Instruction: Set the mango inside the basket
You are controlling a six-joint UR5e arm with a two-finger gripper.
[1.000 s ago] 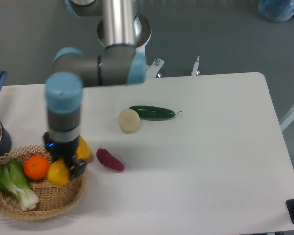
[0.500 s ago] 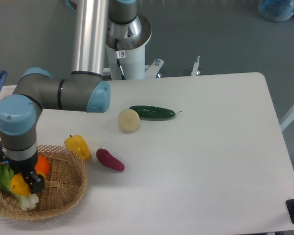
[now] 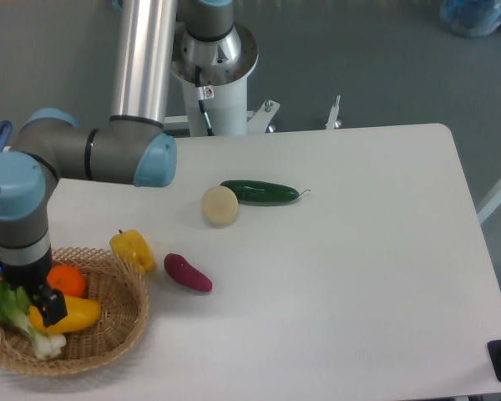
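The mango (image 3: 77,314), yellow shading to orange, lies on its side inside the round wicker basket (image 3: 117,342) at the front left of the table. My gripper (image 3: 35,302) hangs low over the basket's left part. One black finger (image 3: 52,306) shows in front of the mango's left end and the other is hidden. The mango sticks out to the right past that finger and appears to rest on the basket floor, so the gripper looks open.
An orange (image 3: 65,281) and a bok choy (image 3: 12,316) share the basket. A yellow bell pepper (image 3: 132,249) sits at its far rim, with a purple sweet potato (image 3: 188,273) to its right. A pale round fruit (image 3: 220,205) and a cucumber (image 3: 260,193) lie mid-table. A blue pot handle (image 3: 0,134) shows at the left edge.
The gripper carried the mango from the basket's right rim to its left part and let it go. The mango now lies flat and stretched out to the right instead of sitting upright between the fingers.
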